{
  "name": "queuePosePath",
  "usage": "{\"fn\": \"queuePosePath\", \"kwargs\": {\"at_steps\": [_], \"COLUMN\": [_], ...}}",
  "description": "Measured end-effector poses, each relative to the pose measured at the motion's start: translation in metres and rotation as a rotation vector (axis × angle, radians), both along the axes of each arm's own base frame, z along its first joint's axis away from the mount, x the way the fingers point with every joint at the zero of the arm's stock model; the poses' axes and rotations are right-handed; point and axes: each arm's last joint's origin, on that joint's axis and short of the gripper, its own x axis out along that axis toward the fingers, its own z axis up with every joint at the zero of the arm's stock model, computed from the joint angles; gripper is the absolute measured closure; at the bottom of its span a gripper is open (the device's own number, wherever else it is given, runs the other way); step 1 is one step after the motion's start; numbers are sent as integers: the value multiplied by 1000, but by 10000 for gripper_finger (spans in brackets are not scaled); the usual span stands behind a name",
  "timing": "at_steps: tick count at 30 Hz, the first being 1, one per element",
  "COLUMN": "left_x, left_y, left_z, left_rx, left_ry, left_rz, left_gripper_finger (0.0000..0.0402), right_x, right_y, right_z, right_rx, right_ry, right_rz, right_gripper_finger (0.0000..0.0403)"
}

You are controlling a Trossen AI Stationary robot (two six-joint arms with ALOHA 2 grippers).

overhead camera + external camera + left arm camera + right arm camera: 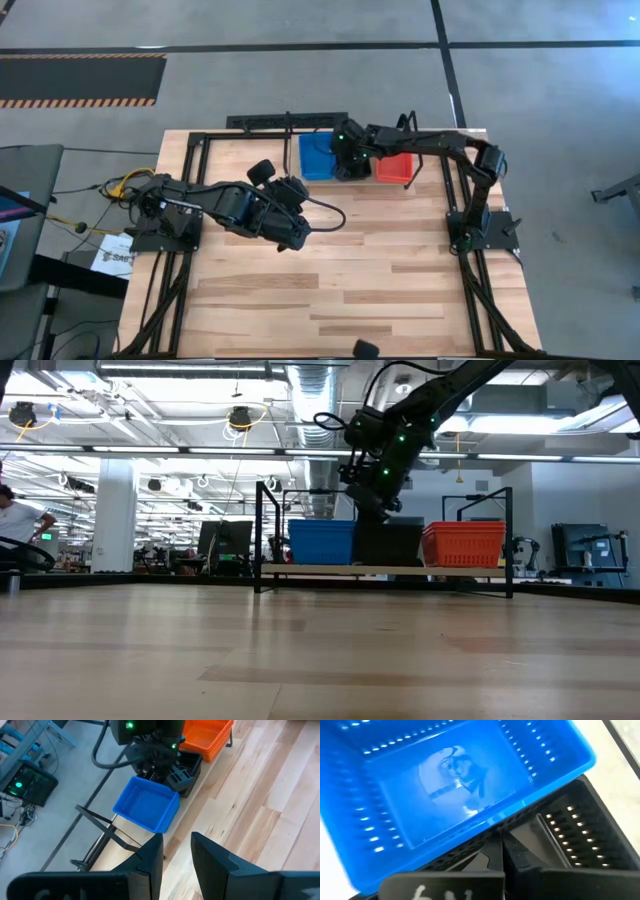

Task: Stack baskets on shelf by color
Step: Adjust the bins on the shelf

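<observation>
On the shelf (380,570) at the table's far edge stand a blue basket (318,157), a black basket (390,545) in the middle and a red-orange basket (394,168), side by side on their bottoms. My right gripper (501,852) is shut, slanting down over the black basket at its side next to the blue basket (450,785). It hides most of the black basket in the high view. My left gripper (177,855) hangs open above the table's left middle, well short of the shelf, with nothing between its fingers. My right gripper's shut fingertips stand at the black basket's rim beside the blue basket (470,851), coming from above and slanting from the table's right. The fingers hide the spot, so I cannot tell whether they touch the rim. The black basket sits level on the shelf.
Black frame rails (470,280) run along the table's left and right sides. The plank top (350,280) lies bare between the arms and the near edge. A small dark object (367,348) sits at the near edge. A person (15,525) shows far off in the room.
</observation>
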Motion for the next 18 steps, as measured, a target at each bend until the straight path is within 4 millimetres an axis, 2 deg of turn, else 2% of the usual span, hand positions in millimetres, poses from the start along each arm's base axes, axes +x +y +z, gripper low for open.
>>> {"fn": "queuePosePath", "kwargs": {"at_steps": [6,18], "left_x": [0,0], "left_y": [0,0], "left_z": [0,0], "left_rx": [3,-14], "left_ry": [-1,-16], "left_rz": [1,18], "left_gripper_finger": [313,313], "right_x": [6,-6], "right_y": [7,-16], "right_z": [2,2], "right_rx": [-14,-18], "right_ry": [-27,-28], "right_rz": [23,-53], "right_gripper_finger": [402,402]}}
